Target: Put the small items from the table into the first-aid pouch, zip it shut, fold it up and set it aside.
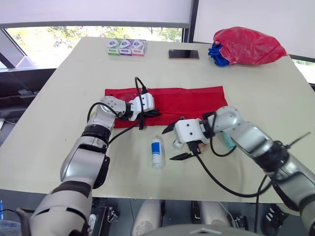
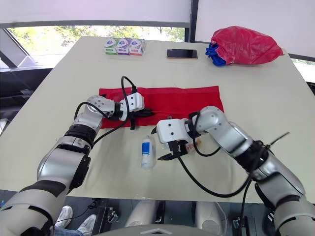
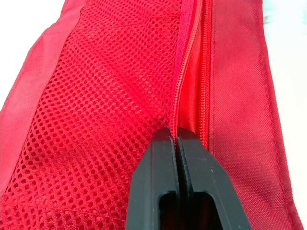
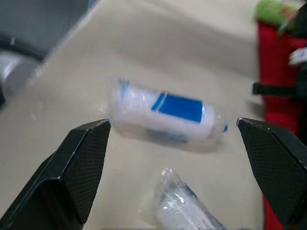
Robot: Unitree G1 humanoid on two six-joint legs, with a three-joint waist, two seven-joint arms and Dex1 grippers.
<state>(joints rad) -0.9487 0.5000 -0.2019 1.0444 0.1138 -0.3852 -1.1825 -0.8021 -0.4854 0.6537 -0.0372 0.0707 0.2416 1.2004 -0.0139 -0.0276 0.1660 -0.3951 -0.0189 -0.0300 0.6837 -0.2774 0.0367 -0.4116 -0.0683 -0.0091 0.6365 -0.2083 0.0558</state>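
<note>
Right pincer (image 4: 172, 123), spread wide, half-hides a clear plastic packet (image 4: 178, 203); left pincer (image 3: 175, 137) clamps the flat red fabric pouch (image 1: 187, 101) at its zipper.

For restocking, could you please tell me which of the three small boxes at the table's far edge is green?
The box at the row's left end; the middle box is purple, and the right-end box is red.

The red first-aid pouch (image 1: 197, 101) lies unfolded and flat, a long strip across the middle of the counter (image 1: 64, 88). Its mesh pocket (image 3: 96, 120) faces up, and the zipper (image 3: 191, 72) beside it gapes open. Just in front of the pouch's near edge a plastic-wrapped white bandage roll (image 1: 157, 151) with a blue label lies on its side. A smaller clear-wrapped packet (image 1: 175, 144) lies near the roll, not touching it.
</note>
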